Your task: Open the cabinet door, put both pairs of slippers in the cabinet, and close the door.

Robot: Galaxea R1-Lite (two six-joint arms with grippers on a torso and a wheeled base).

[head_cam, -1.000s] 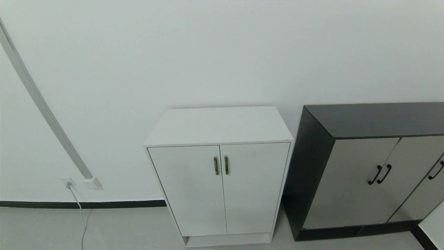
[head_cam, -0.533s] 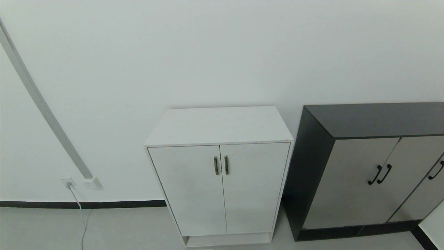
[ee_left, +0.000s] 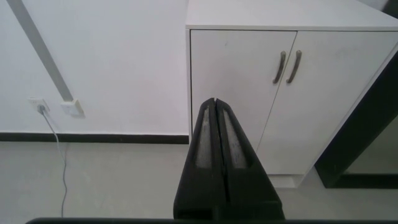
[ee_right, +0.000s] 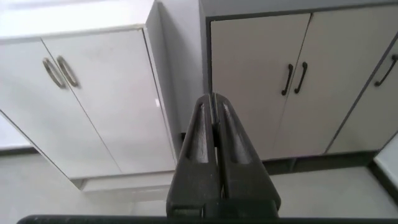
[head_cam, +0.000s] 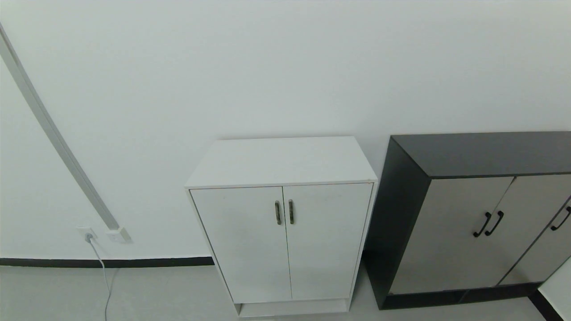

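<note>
While both doors of the white cabinet (head_cam: 282, 240) are shut, its 2 handles (head_cam: 278, 212) stand upright side by side at the middle seam. It stands on the floor against the wall, with the dark cabinet (head_cam: 450, 223) just beside it on the right. The left hand (ee_left: 215, 101), fingers pressed together, hangs before the white cabinet's left door. The right hand (ee_right: 213, 96), fingers likewise together, hangs before the gap between the 2 cabinets.
</note>
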